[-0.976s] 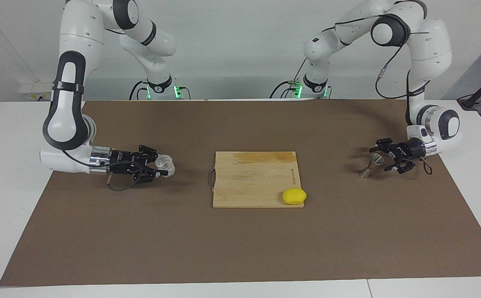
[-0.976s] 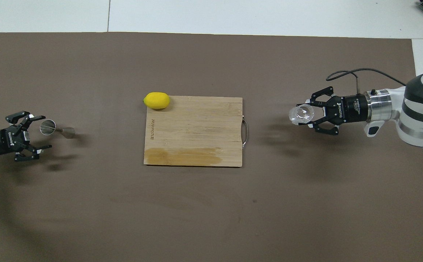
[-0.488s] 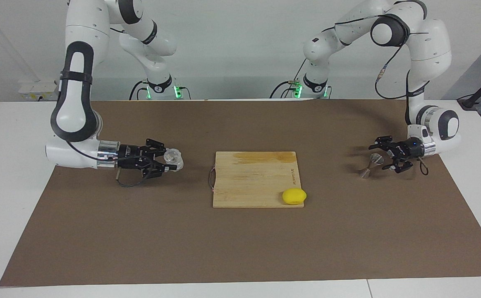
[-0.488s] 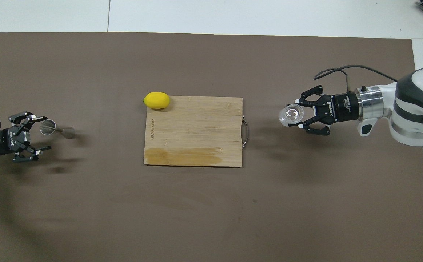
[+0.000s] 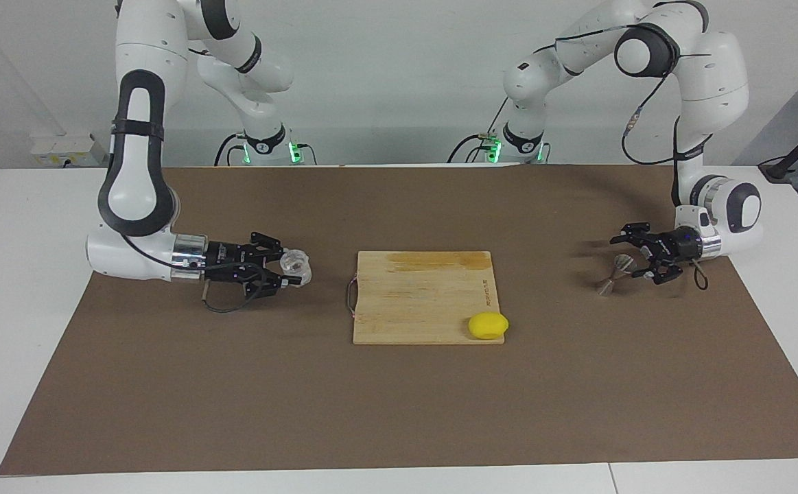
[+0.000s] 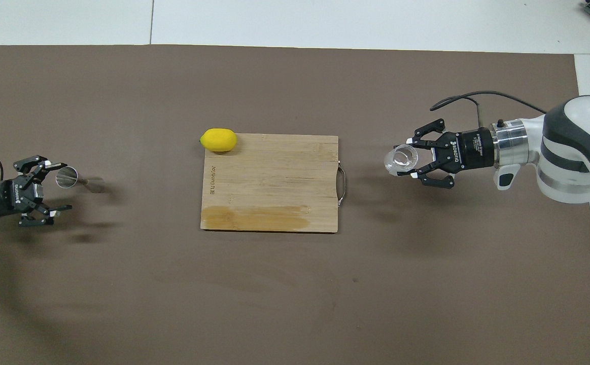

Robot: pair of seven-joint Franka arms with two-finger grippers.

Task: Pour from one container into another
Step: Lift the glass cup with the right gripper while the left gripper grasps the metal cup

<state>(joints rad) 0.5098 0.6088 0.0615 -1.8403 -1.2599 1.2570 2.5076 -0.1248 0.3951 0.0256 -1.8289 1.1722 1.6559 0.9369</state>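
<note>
The clear glass cup (image 5: 296,263) is held in my right gripper (image 5: 290,266), which is shut on it and carries it above the brown mat, between the right arm's end and the cutting board. It also shows in the overhead view (image 6: 401,158) with the right gripper (image 6: 411,158). The metal jigger (image 5: 613,274) stands on the mat at the left arm's end, also seen in the overhead view (image 6: 76,179). My left gripper (image 5: 630,259) is open right beside the jigger's upper cone, its fingers spread at either side, not closed on it; it shows from overhead too (image 6: 57,186).
A wooden cutting board (image 5: 426,295) lies mid-table, also in the overhead view (image 6: 269,182). A yellow lemon (image 5: 488,325) sits at its corner farthest from the robots, toward the left arm's end (image 6: 218,140). The brown mat (image 5: 399,412) covers the table.
My right gripper has carried the glass cup toward the cutting board. The left gripper has shifted only slightly beside the jigger.
</note>
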